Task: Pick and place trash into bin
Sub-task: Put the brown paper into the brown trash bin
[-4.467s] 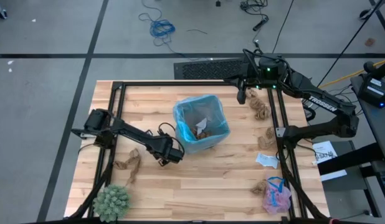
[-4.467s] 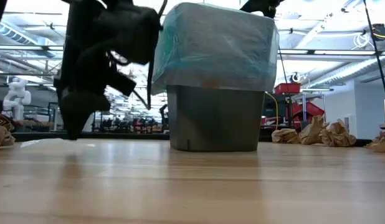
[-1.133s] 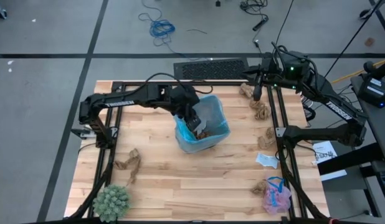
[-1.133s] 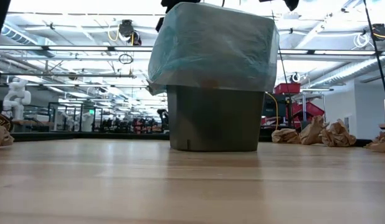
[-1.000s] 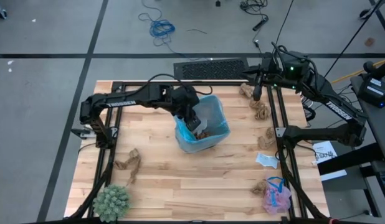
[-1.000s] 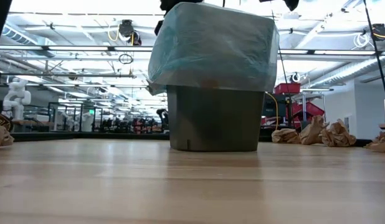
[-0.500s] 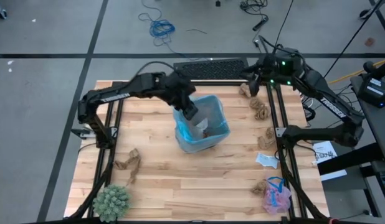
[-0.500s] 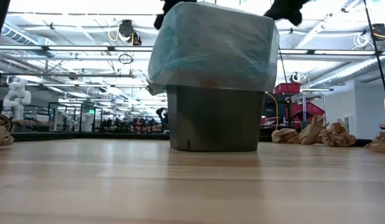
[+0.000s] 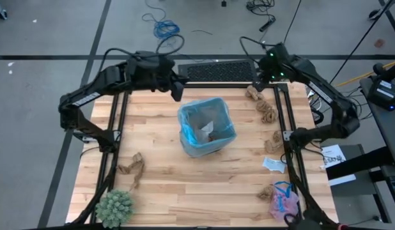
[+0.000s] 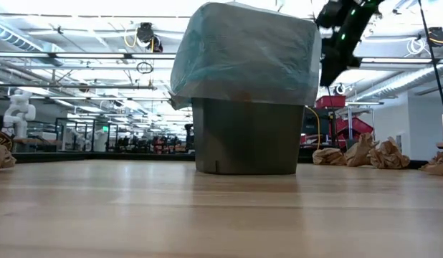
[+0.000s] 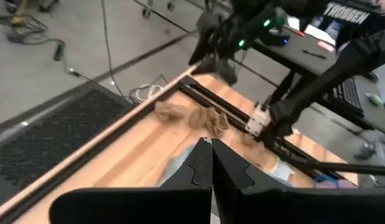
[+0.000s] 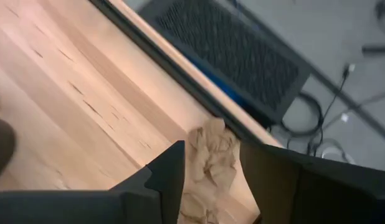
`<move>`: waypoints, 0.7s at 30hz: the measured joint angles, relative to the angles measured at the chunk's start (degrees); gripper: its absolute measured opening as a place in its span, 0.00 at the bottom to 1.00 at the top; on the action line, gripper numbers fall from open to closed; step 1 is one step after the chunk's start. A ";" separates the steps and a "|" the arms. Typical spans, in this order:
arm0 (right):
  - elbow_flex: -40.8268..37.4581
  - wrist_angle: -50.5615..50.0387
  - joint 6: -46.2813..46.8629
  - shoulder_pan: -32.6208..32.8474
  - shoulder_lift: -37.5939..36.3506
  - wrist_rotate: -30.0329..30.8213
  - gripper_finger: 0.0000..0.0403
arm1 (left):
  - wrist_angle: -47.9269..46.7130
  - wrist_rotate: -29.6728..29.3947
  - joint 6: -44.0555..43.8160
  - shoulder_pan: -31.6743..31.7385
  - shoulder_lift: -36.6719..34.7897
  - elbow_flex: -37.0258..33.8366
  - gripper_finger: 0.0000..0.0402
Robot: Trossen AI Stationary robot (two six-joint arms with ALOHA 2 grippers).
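Since the earlier frame the left gripper (image 9: 178, 87), fingers pressed together and empty, had withdrawn from the bin (image 9: 206, 126) mid-table, while the right gripper (image 12: 209, 163), fingers parted, hovered well above a brown paper wad (image 12: 211, 149) near the far edge.

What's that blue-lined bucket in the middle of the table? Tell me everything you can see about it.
It is the bin, a small dark wastebasket standing upright near the middle of the wooden table. A crinkled light-blue plastic bag lines it and folds down over the rim, hiding the upper walls. Inside lie a brown paper wad and a white scrap. Neither gripper touches it.
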 joint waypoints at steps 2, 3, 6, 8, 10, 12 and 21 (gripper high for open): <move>0.01 -0.06 0.00 -0.68 3.02 0.08 0.40 | -0.26 -1.88 0.82 0.00 -0.72 -0.02 0.00; 0.02 -0.01 -0.02 -0.84 4.53 0.14 0.41 | -0.27 -2.72 0.87 0.00 -1.12 -0.03 0.00; 0.00 0.18 -0.12 -1.12 8.86 1.32 0.46 | -0.38 -5.02 1.11 0.00 -2.09 -0.04 0.00; 0.02 0.27 -0.15 -1.10 11.40 3.16 0.50 | -0.43 -5.78 1.43 0.00 -2.59 -0.04 0.00; 0.01 0.33 -0.15 -1.11 13.54 4.33 0.53 | -0.40 -6.14 2.16 0.00 -2.79 -0.04 0.00; 0.00 0.54 -0.15 -1.10 15.21 4.38 0.55 | -0.43 -6.14 2.52 0.00 -3.07 -0.09 0.00; 0.02 2.50 -0.35 -1.10 19.01 4.40 0.57 | 0.08 -6.17 2.70 0.00 -3.14 -0.09 0.00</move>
